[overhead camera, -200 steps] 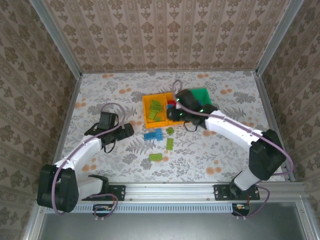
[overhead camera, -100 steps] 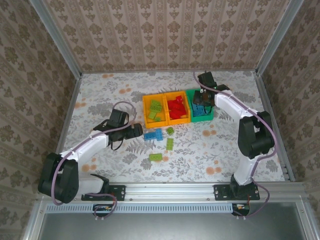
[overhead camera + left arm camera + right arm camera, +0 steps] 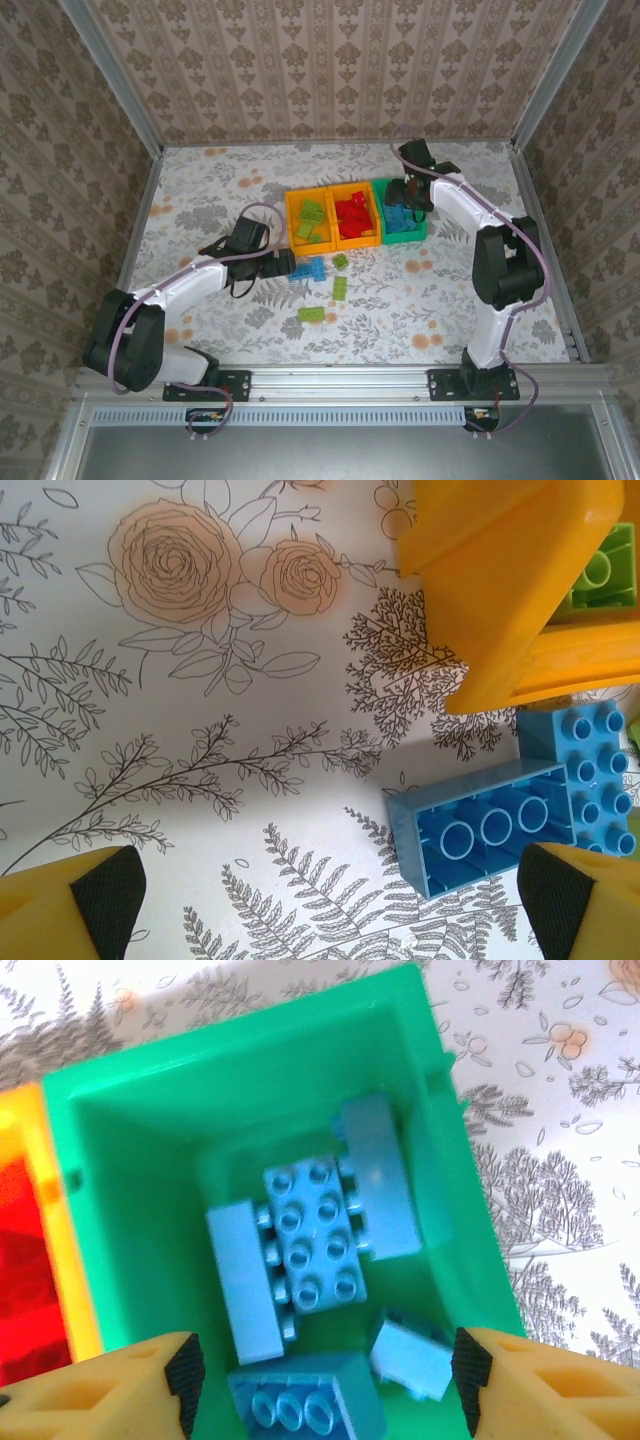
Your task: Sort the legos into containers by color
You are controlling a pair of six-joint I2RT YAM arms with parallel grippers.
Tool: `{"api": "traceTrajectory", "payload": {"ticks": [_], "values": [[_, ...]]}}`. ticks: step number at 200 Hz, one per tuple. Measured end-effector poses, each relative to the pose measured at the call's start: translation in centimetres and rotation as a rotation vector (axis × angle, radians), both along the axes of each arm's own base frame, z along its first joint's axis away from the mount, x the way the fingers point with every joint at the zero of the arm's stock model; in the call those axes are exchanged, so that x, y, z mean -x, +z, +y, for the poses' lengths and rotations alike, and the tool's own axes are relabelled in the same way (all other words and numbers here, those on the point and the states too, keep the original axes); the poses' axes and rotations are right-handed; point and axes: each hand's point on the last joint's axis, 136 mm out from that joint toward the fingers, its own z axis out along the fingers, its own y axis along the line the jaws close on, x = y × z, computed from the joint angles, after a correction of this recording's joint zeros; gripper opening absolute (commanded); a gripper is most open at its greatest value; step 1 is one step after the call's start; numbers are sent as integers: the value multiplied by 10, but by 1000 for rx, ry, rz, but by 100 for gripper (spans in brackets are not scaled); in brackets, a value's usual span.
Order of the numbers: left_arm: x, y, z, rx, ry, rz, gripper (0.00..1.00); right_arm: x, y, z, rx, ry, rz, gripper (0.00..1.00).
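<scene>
Nearest the arm bases, on the floral counter (image 3: 200,200): three loose lime green bricks (image 3: 311,314), each apart from the others. Just beyond, two blue bricks (image 3: 306,269) touching; upturned blue brick (image 3: 480,835) hollow side up, its neighbour just inside the frame edge. Left gripper (image 3: 330,910) low beside them, spread wide, holding nothing, tips clipped at the bottom corners. Farther back, three bins in a row, sides touching: orange-yellow bin (image 3: 290,220) with lime bricks, second orange-yellow bin (image 3: 357,243) with red bricks (image 3: 352,212), green bin (image 3: 130,1110) with blue bricks inside (image 3: 310,1235). Right gripper (image 3: 325,1380) above the green bin, wide apart, empty. Bare counter open left and right of the row
</scene>
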Motion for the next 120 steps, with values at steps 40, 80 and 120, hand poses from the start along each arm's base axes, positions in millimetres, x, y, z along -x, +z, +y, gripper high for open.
{"api": "traceTrajectory", "payload": {"ticks": [40,80,120], "values": [[-3,2,0,-3,6,-15,100,59,26,67,-41,139,-52,70],[-7,1,10,-14,36,-14,100,129,0,157,-95,312,-13,70],[-15,4,30,-14,105,-23,100,162,-40,205,-68,386,65,70]]}}
